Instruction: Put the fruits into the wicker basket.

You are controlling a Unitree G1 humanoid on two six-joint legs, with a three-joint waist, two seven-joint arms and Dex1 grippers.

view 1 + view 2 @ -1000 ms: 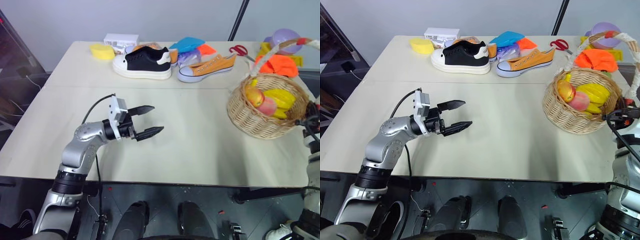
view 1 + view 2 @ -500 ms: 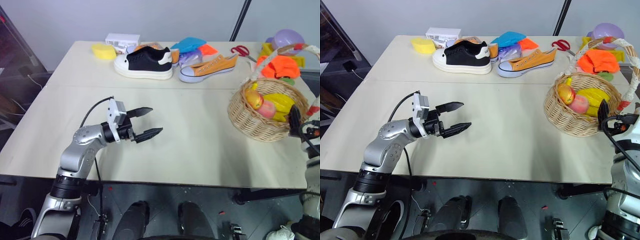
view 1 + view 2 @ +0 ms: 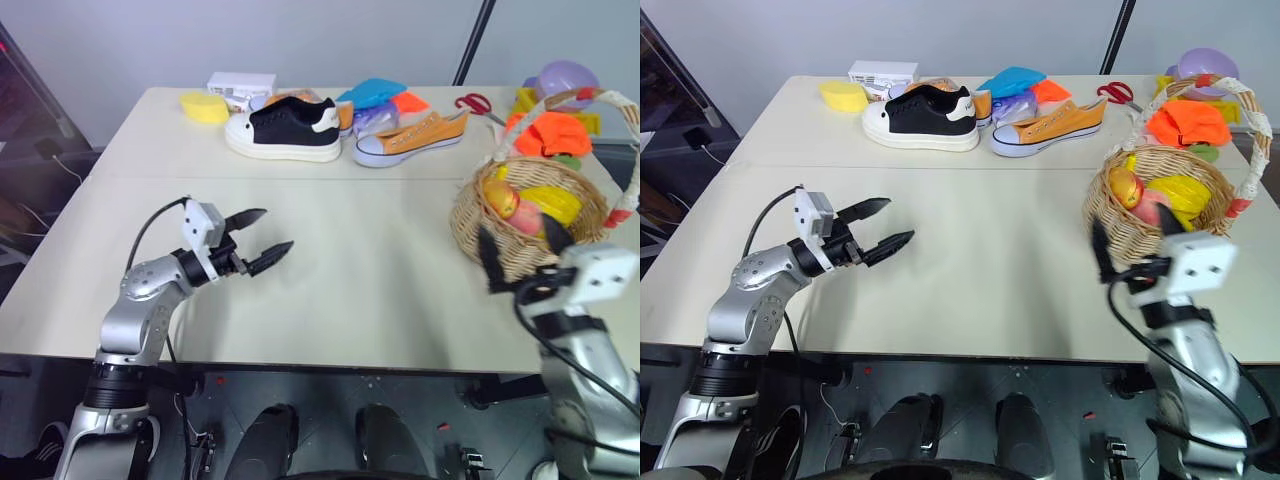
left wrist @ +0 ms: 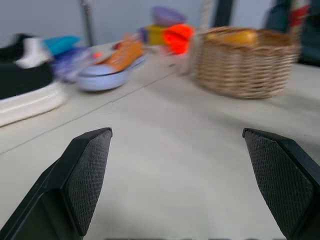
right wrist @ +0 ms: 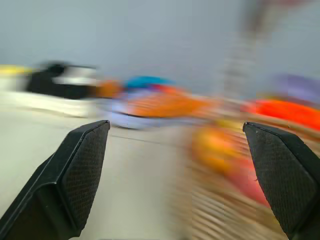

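Note:
The wicker basket [image 3: 478, 232] stands at the table's right side, its white and red handle [image 3: 628, 160] arching over it. Inside lie the fruits: an orange-yellow mango [image 3: 500, 197] and a pink-red peach [image 3: 527, 218], next to a yellow banana [image 3: 552, 203]. My right gripper [image 3: 522, 250] is open and empty just in front of the basket's near wall. On the bare left part of the table, far from the basket, my left gripper [image 3: 272, 230] hovers open and empty. The left wrist view shows the basket [image 4: 245, 65] ahead.
Along the far edge lie a black and white shoe [image 3: 285, 125], an orange shoe [image 3: 415, 135], a yellow sponge [image 3: 205, 103], a white box [image 3: 240, 82], a blue object [image 3: 372, 90], red scissors [image 3: 478, 100], an orange cloth [image 3: 555, 130] and a purple bowl [image 3: 568, 75].
My right arm swung left from the table's right edge to the front of the basket, its fingers now spread. My left gripper drew a little to the left.

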